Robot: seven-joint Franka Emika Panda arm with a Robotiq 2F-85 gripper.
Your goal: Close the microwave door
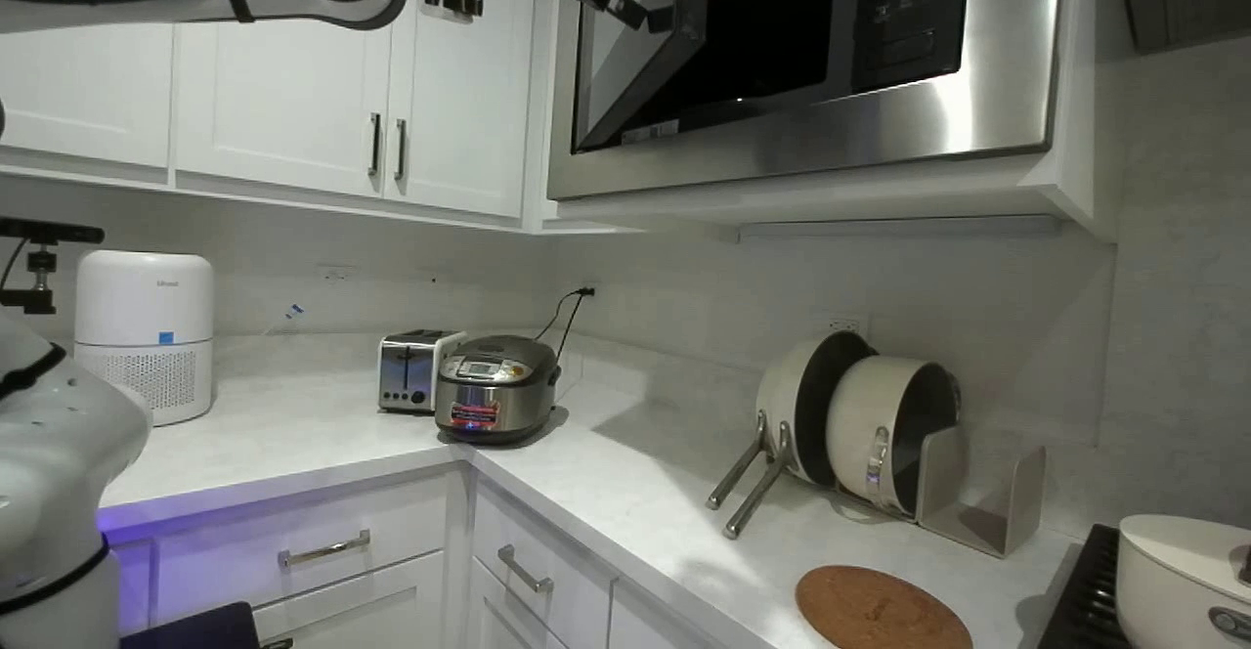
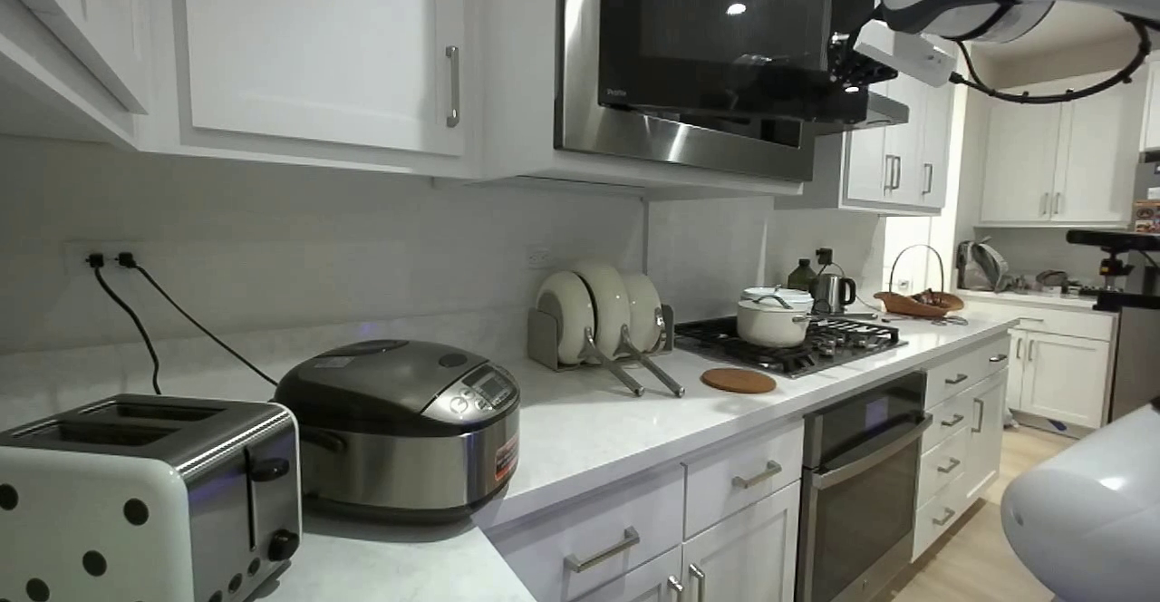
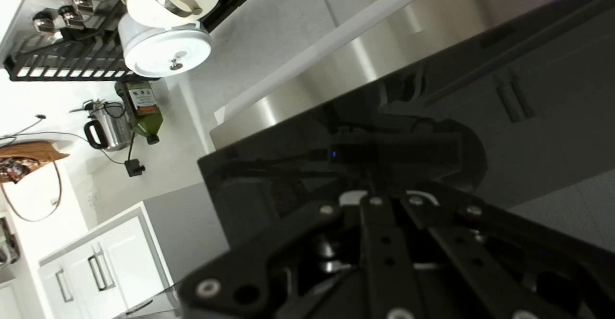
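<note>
The microwave door (image 1: 630, 72) is a glossy black panel, partly open; in an exterior view the dark inside shows behind its thick free edge. It also shows face-on in an exterior view (image 2: 707, 31) and fills much of the wrist view (image 3: 298, 165), reflecting the arm. The steel microwave body (image 1: 1007, 53) is set in white cabinetry. My gripper (image 1: 633, 12) is at the door's outer face near its free edge; the fingertip meets its reflection, seemingly touching. It also shows in an exterior view (image 2: 843, 69). In the wrist view (image 3: 377, 195) the fingers are together, holding nothing visible.
White cabinets (image 1: 283, 111) adjoin the microwave. Below are a toaster (image 1: 420, 370), a rice cooker (image 1: 496, 390), racked pans (image 1: 884, 424) and a brown mat (image 1: 880, 610). A pot (image 2: 772, 323) stands on the stove (image 2: 874, 341). A range hood (image 2: 884, 111) is beyond the door.
</note>
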